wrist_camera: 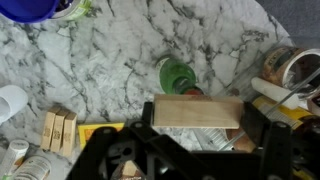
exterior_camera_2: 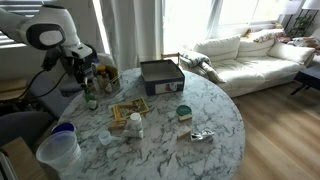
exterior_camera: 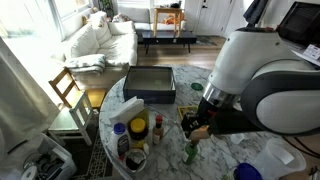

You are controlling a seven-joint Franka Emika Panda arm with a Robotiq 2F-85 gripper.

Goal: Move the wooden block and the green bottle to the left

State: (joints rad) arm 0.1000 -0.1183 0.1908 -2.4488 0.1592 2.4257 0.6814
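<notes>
In the wrist view my gripper (wrist_camera: 198, 130) is shut on the wooden block (wrist_camera: 197, 110), a plain tan slab spanning between both fingers. The green bottle (wrist_camera: 177, 75), seen from above, stands on the marble just beyond the block, close to it. In both exterior views the gripper (exterior_camera: 201, 126) (exterior_camera_2: 88, 78) hangs low over the table's edge, with the green bottle (exterior_camera: 190, 151) (exterior_camera_2: 91, 98) right beside it. The block shows in the fingers there.
On the round marble table (exterior_camera_2: 215, 110) are a dark grey square tray (exterior_camera_2: 160, 74), a white jug (exterior_camera: 127, 114), a yellow bottle (exterior_camera: 138, 128), a flat yellowish patterned board (exterior_camera_2: 128, 110), a blue-lidded clear container (exterior_camera_2: 60, 142) and jars (wrist_camera: 290, 68) near the gripper.
</notes>
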